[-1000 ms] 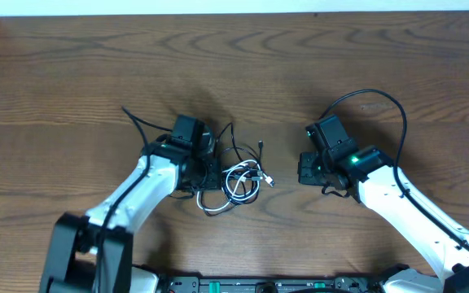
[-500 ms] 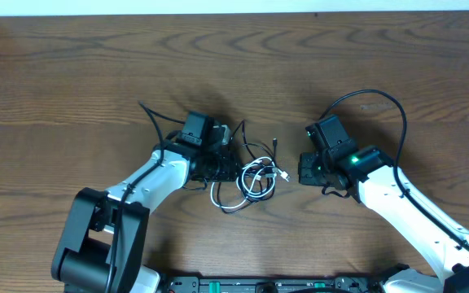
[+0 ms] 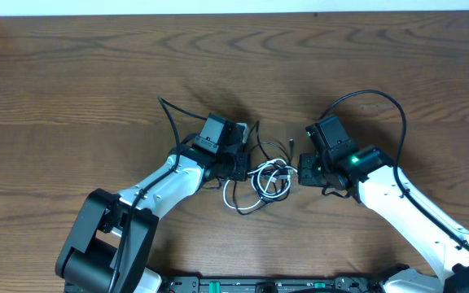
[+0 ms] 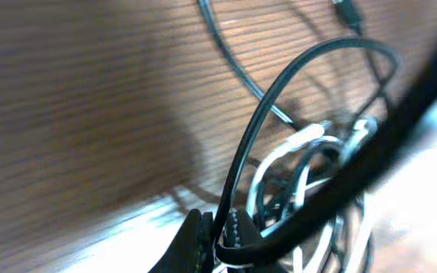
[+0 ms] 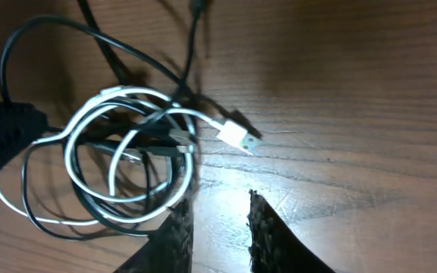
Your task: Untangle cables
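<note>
Cables, light and limp: left gripper pinches the black cord, so take the white plug with your empty, narrowly parted right gripper.

Soft overhead light, left wrist view blurred

Seen from above on a brown wooden table: a black cord and a white cord looped together near the middle. Flanked at left by the left gripper, touching the bundle's edge; at right by the right gripper, just beside the white loops.
</note>
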Controlling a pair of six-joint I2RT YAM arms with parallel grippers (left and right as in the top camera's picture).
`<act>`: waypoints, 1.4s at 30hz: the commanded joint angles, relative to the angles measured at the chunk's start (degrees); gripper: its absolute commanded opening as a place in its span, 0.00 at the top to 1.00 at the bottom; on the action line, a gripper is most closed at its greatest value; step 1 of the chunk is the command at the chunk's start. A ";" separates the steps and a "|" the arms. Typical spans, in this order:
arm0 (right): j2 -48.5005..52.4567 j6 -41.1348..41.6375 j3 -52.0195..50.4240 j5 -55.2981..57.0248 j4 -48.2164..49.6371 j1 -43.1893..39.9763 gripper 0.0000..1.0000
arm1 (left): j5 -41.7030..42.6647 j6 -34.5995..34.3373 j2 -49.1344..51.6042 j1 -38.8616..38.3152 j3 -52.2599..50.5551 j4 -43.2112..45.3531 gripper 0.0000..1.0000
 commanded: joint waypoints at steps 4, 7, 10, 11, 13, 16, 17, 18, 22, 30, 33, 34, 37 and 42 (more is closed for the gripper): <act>-0.46 -0.74 0.11 -7.50 1.31 0.09 0.68 | 22.14 -1.84 -1.46 -0.24 -0.17 5.42 0.92; -0.46 -0.74 0.11 -10.25 2.60 0.09 0.67 | 26.95 -2.95 -3.21 -0.24 -0.17 7.15 0.93; -0.39 -0.74 0.11 -11.28 2.91 0.46 0.65 | 28.00 -3.82 -4.79 -0.24 -0.17 8.22 0.92; -0.31 -0.74 0.11 -11.65 2.91 0.72 0.65 | 28.00 -4.00 -5.07 -0.24 -0.17 8.22 0.93; 0.07 -0.74 0.09 -12.61 2.89 1.29 0.65 | 28.00 -4.00 -5.22 -0.24 -0.17 8.20 0.92; 0.63 -1.42 0.00 -12.83 2.49 2.25 0.66 | 27.78 -3.98 -5.22 -0.26 -0.17 8.20 0.92; 0.96 -2.05 -0.02 -12.46 1.99 2.36 0.67 | 27.76 -3.96 -5.22 -0.26 -0.17 8.20 0.93; 1.42 -2.12 -0.02 -12.13 1.64 2.34 0.67 | 27.76 -3.96 -5.22 -0.33 -0.20 8.17 0.93; 3.19 -2.23 -0.46 -12.13 0.50 2.58 0.69 | 27.30 -3.96 -5.22 -0.85 -0.20 8.04 0.93; 7.67 -3.32 -1.11 -11.89 0.70 5.05 0.76 | 22.84 -3.93 -5.22 -2.60 -0.22 7.76 0.92; 9.57 -3.30 -1.79 -9.99 0.50 5.14 0.96 | 22.84 -3.93 -5.22 -2.60 -0.22 7.54 0.92; 10.60 -3.28 -2.12 -8.90 0.52 5.11 0.99 | 22.84 -3.89 -5.22 -2.58 -0.22 7.30 0.93; 11.15 -3.32 -2.21 -7.39 0.37 5.09 0.99 | 21.31 -1.92 -5.22 -2.56 -0.22 4.20 0.93; 7.96 -8.37 -0.68 -11.13 -1.46 2.82 0.99 | 6.29 0.61 -5.22 -2.40 -0.22 -6.16 0.92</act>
